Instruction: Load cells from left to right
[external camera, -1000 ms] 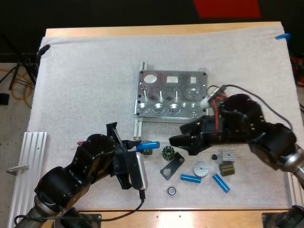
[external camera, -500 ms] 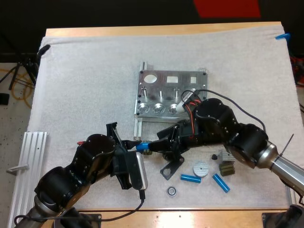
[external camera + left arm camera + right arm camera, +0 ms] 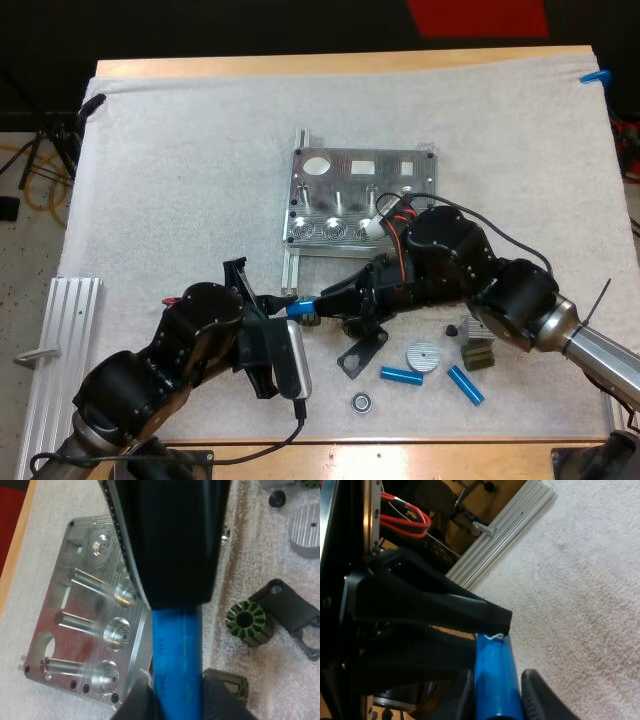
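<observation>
Seen from the high view, the blue cell [image 3: 301, 306] is clamped at its 9 o'clock end by the left gripper [image 3: 288, 308], with its long axis lying 9 to 3. Its 3 o'clock end is met by the right gripper [image 3: 325, 300], which has closed on it. The metal fixture [image 3: 350, 200] lies near at 1 o'clock, on the white mat [image 3: 180, 180].

Our high view looks forward and down over the whole mat [image 3: 180, 150]. Both wrist views sit very near the blue cylinder [image 3: 177, 655], facing it from opposite ends.
</observation>
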Controlling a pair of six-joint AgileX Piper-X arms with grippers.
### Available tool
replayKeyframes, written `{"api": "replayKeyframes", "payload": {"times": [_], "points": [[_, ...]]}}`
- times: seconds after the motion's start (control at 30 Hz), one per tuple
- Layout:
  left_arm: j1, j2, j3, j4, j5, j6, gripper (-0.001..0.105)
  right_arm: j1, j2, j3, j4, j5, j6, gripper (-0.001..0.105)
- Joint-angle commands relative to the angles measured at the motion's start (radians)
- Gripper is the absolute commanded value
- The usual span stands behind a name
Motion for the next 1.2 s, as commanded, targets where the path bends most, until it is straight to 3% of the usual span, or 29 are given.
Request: {"api": "replayKeyframes", "payload": {"times": [0.0,0.03,0.13,0.2,0.27,0.43,0.47,0.6,0.9,1.17], "points": [[-0.006,-0.005,-0.003,-0.019,-0.017,-0.033,0.007,0.0,-0.003,-0.008,-0.003,-0.008,-0.004,0.0],[-0.006,-0.009,-0.003,-0.02,-0.019,-0.039,0.011,0.0,-0.003,-0.008,-0.003,-0.008,-0.004,0.0],[-0.006,-0.03,-0.003,-0.026,-0.029,-0.091,0.035,0.0,-0.003,-0.016,0.002,-0.008,-0.007,0.0],[-0.006,-0.055,-0.003,-0.022,-0.044,-0.153,0.058,0.0,-0.003,-0.04,0.027,-0.003,-0.048,0.0],[-0.006,-0.081,-0.003,-0.011,-0.064,-0.21,0.065,0.0,-0.003,-0.079,0.083,0.042,-0.097,0.0],[0.018,-0.167,-0.003,0.01,-0.086,-0.362,0.062,-0.003,0.0,-0.206,0.332,0.293,-0.276,0.0],[0.027,-0.191,-0.003,0.02,-0.084,-0.398,0.061,-0.003,0.007,-0.257,0.437,0.395,-0.349,0.0],[0.052,-0.238,-0.003,0.079,-0.083,-0.502,0.061,-0.003,0.061,-0.359,0.6,0.543,-0.455,0.0],[0.056,-0.29,-0.003,0.101,-0.082,-0.627,0.061,-0.017,0.294,-0.558,0.71,0.78,-0.58,0.0],[0.056,-0.29,-0.003,0.07,-0.099,-0.631,0.061,-0.146,0.537,-0.776,0.815,0.8,-0.579,0.0]]}}
